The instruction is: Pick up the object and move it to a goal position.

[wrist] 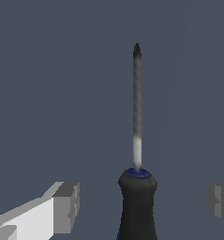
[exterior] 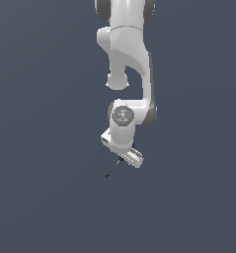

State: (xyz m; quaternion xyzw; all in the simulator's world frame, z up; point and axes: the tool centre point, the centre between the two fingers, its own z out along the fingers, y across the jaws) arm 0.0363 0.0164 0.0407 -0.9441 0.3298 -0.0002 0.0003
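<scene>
Flat slate-grey tabletop (exterior: 45,148) fills every part of both frames. Near the centre of the exterior view, my white arm (exterior: 127,54) reaches down from the top edge, and the screwdriver (exterior: 113,168) pokes out just below my hand, its thin shaft slanting toward the lower left. In the wrist view the screwdriver's black handle (wrist: 138,208) stands between my fingers (wrist: 142,201), which are spread wide, each grey pad (wrist: 66,206) apart from the handle.
</scene>
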